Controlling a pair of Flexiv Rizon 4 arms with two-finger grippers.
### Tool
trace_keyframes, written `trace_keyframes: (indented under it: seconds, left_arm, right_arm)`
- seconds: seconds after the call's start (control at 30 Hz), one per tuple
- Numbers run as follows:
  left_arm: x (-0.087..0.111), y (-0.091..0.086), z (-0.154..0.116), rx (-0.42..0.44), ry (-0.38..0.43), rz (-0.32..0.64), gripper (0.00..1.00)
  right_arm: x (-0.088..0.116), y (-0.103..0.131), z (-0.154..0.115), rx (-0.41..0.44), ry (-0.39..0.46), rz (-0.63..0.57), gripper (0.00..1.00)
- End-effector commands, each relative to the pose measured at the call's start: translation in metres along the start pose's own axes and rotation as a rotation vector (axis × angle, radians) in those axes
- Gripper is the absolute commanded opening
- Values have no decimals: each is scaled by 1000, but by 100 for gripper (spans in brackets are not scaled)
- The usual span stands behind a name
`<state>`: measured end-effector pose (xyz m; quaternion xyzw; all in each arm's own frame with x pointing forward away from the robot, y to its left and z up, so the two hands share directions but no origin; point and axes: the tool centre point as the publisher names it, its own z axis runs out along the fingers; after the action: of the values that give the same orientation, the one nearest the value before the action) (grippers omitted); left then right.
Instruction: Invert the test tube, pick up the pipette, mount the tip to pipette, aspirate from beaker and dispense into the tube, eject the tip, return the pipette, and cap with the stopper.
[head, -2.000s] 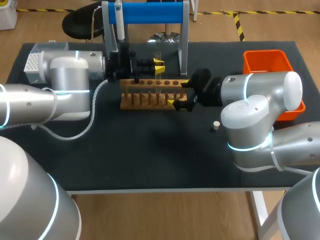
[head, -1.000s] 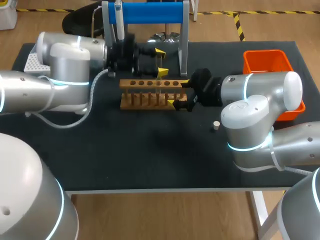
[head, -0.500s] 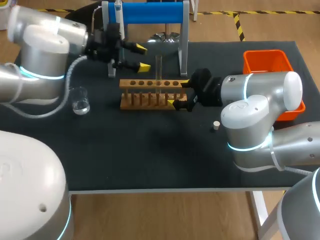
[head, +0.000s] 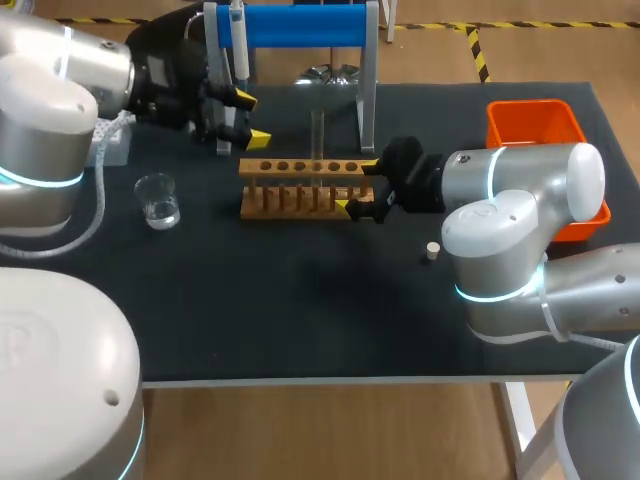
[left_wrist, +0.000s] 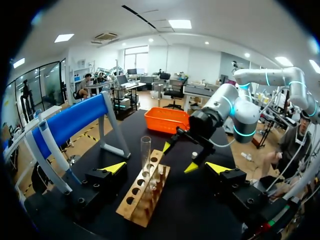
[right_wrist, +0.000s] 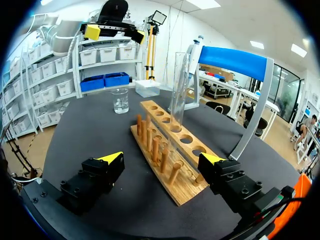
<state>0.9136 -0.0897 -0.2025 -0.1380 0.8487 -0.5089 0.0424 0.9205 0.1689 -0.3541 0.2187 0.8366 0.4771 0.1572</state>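
Pipette (head: 238, 45): hangs at the left end of the blue stand (head: 300, 25), near the table's rear edge; rigid, light, smooth plastic, judged best gripped around its body. Left gripper (head: 250, 118), fingers apart, just beside it. Right gripper (head: 357, 185), also spread, at the right end of the rack (head: 300, 185); test tube (head: 317, 135) upright in it.

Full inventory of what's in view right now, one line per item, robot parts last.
Table: 1, black, under everything.
Rack: 1, wooden, mid-table.
Test tube: 1, clear, upright in the rack.
Beaker: 1, clear, left of the rack.
Stand: 1, blue bar, behind the rack.
Pipette: 1, white and blue, hanging at the stand's left end.
Stopper: 1, cream, right of the rack.
Bin: 1, orange, far right.
Box: 1, white, beyond the beaker.
Left gripper: open, beside the pipette.
Right gripper: open, at the rack's right end.
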Motion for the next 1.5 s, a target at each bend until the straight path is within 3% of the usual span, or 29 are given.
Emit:
trace_keyframes:
  seconds: [0.03, 0.13, 0.2, 0.33, 0.6, 0.83, 1.0, 1.23, 1.5]
  left_arm:
    - [0, 0, 1, 0, -2, 0, 100]
    - [0, 0, 1, 0, -2, 0, 100]
    - [-7, 8, -13, 27, -38, -24, 100]
    - [-24, 27, -51, 32, -219, -72, 100]
    - [-50, 76, -129, 32, -524, -277, 100]
    - [-61, 109, -167, -8, -709, -390, 100]
    - [-76, 124, -182, -87, -868, -454, 100]
    - [-101, 137, -191, -80, -977, -493, 100]
    - [-135, 150, -192, -62, -1014, -494, 100]
  right_arm:
    - [0, 0, 0, 1, 1, 1, 100]
    - [0, 0, 0, 1, 1, 1, 100]
    - [0, 0, 0, 1, 1, 1, 100]
    - [0, 0, 0, 1, 1, 1, 100]
    - [0, 0, 0, 1, 1, 1, 100]
    - [0, 0, 0, 1, 1, 1, 100]
    - [0, 0, 0, 1, 1, 1, 100]
    - [0, 0, 0, 1, 1, 1, 100]
    - [0, 0, 0, 1, 1, 1, 100]
